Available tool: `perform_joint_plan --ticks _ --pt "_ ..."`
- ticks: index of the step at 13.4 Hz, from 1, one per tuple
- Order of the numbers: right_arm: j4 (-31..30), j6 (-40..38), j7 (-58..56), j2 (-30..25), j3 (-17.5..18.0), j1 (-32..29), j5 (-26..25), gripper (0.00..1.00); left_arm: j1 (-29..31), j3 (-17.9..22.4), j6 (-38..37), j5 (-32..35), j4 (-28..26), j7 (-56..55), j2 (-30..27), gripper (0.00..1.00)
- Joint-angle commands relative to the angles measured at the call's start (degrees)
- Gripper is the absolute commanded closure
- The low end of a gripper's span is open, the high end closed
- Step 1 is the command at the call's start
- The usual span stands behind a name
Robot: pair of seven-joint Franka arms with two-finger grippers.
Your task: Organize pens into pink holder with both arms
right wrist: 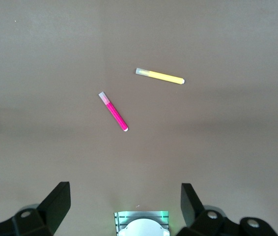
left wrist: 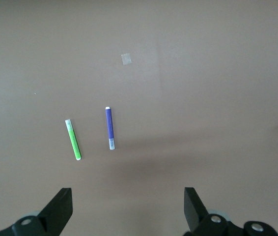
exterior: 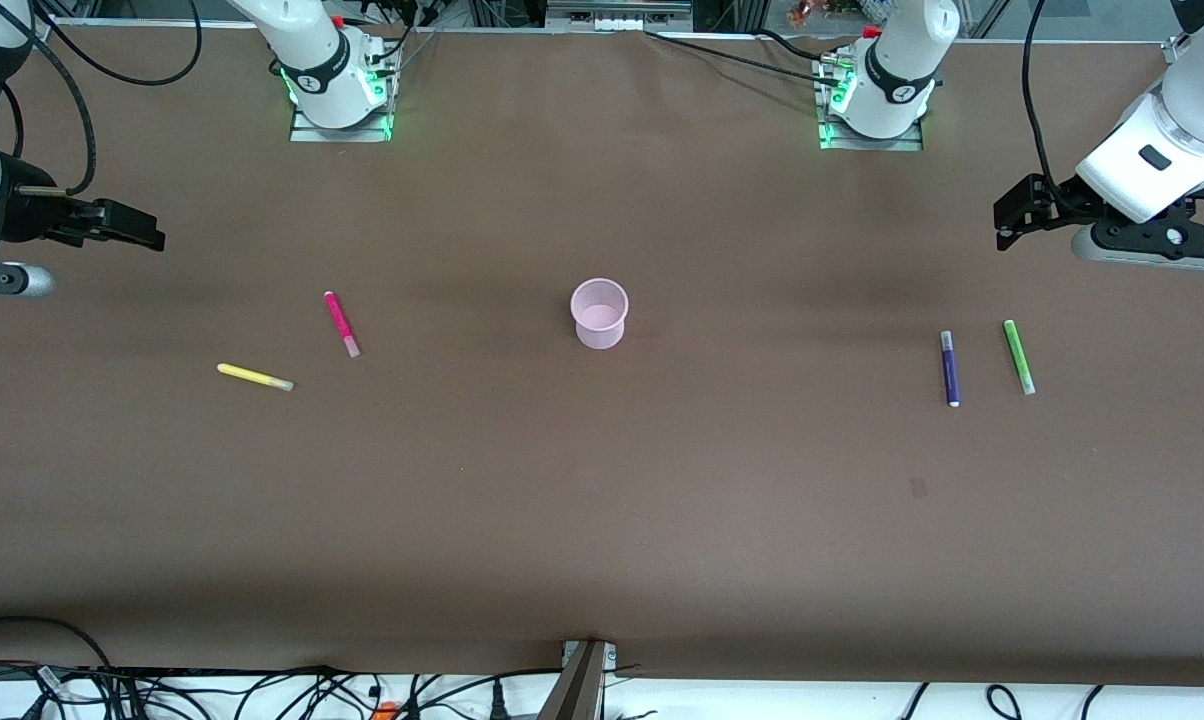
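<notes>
Holder (exterior: pixel 599 313) mid-table, empty. Left gripper (exterior: pixel 1009 215) wide open, empty, high above blue pen (exterior: pixel 950 368) and green pen (exterior: pixel 1019 356). Right gripper (exterior: pixel 142 232) likewise above pink pen (exterior: pixel 341 323) and yellow pen (exterior: pixel 254 377); pink lies closer.

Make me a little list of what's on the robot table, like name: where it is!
pink holder: upright mid-table, empty
magenta pen: lying flat, toward the right arm's end
yellow pen: flat, nearer the front camera than the magenta pen
blue-purple pen: flat, toward the left arm's end
green pen: beside the blue-purple pen, apart
left gripper: open, in the air
right gripper: open, in the air
</notes>
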Motion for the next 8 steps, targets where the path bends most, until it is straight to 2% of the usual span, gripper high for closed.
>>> perform_joint_plan --ticks 1,8 --pt "0.7 -0.3 0.6 0.0 0.6 -0.4 -0.3 0.0 0.1 -0.1 -1.3 -0.4 1.8 0.4 0.8 0.0" --pt "0.4 -0.5 0.9 1.6 0.7 -0.3 -0.3 0.0 0.1 -0.1 -1.3 -0.4 1.8 0.4 0.7 0.0"
